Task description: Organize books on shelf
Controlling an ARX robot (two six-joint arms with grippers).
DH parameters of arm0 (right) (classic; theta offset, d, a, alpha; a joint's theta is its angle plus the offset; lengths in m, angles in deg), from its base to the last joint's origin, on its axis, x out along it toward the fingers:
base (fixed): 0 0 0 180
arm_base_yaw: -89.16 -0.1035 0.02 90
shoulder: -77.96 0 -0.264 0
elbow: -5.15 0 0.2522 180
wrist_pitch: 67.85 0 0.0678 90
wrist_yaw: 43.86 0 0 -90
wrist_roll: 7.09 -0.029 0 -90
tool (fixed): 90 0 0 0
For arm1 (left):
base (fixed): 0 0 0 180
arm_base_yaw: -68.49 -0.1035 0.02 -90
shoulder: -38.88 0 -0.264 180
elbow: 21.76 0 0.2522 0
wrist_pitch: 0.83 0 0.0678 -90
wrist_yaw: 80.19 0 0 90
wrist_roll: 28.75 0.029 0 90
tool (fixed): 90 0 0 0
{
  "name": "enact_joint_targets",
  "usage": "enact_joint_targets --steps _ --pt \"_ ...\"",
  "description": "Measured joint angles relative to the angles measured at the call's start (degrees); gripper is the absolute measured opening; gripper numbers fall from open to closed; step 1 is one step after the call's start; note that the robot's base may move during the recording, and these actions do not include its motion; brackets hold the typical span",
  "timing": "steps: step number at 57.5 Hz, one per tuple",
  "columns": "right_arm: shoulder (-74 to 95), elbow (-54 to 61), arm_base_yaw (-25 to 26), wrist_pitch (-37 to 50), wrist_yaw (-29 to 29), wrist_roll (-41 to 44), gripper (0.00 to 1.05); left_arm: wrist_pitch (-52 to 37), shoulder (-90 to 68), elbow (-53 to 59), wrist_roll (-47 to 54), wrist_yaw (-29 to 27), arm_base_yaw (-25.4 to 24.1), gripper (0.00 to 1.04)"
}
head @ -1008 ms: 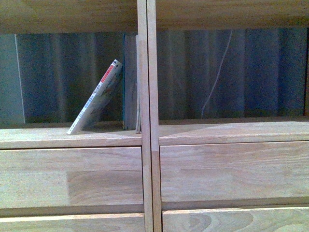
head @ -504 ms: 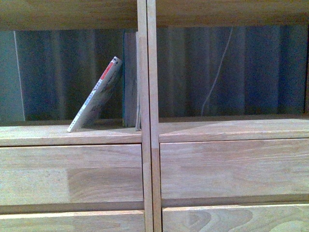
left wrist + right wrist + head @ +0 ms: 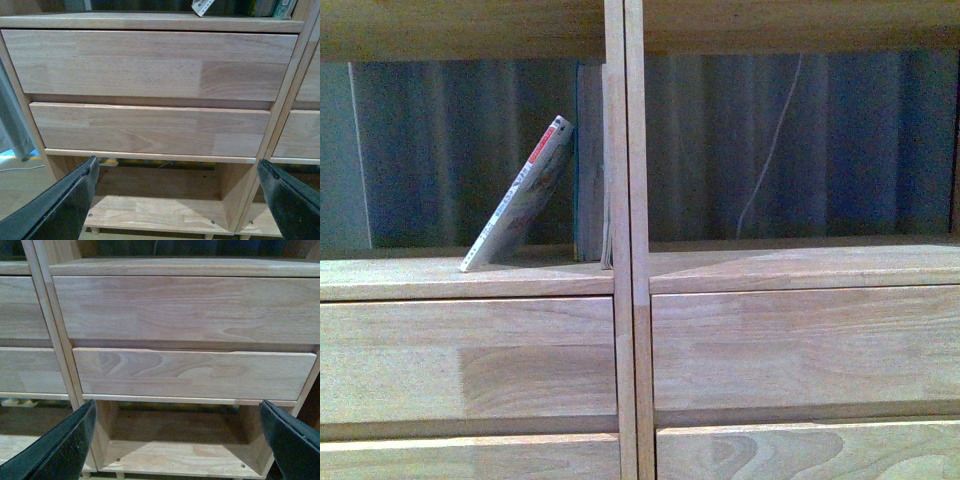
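Note:
In the front view a thin white paperback point(image 3: 518, 198) with a red-marked spine leans to the right in the left compartment of the light wood shelf point(image 3: 630, 300). Its top rests against a taller teal-edged book point(image 3: 588, 160) that stands upright by the central upright. Neither gripper shows in the front view. My left gripper point(image 3: 180, 200) is open and empty, low in front of the left column's two drawer fronts; the white paperback's bottom corner point(image 3: 201, 7) shows above them. My right gripper point(image 3: 177, 440) is open and empty before the right column's drawers.
The right compartment point(image 3: 800, 150) holds no books; a thin white cable point(image 3: 770, 150) hangs behind it. Below the drawers each column has an open bottom cubby point(image 3: 160, 200), also seen in the right wrist view point(image 3: 175, 440). A grey-blue curtain hangs left of the shelf.
The front view has shifted slightly, so the shelf and books sit a little higher in frame. The books have not moved relative to the shelf.

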Motion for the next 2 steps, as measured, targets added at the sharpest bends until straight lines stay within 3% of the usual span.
enact_joint_targets --steps 2 --pt "-0.02 0.00 0.00 -0.02 0.00 0.00 0.98 0.00 0.00 0.00 0.00 0.00 0.00 0.97"
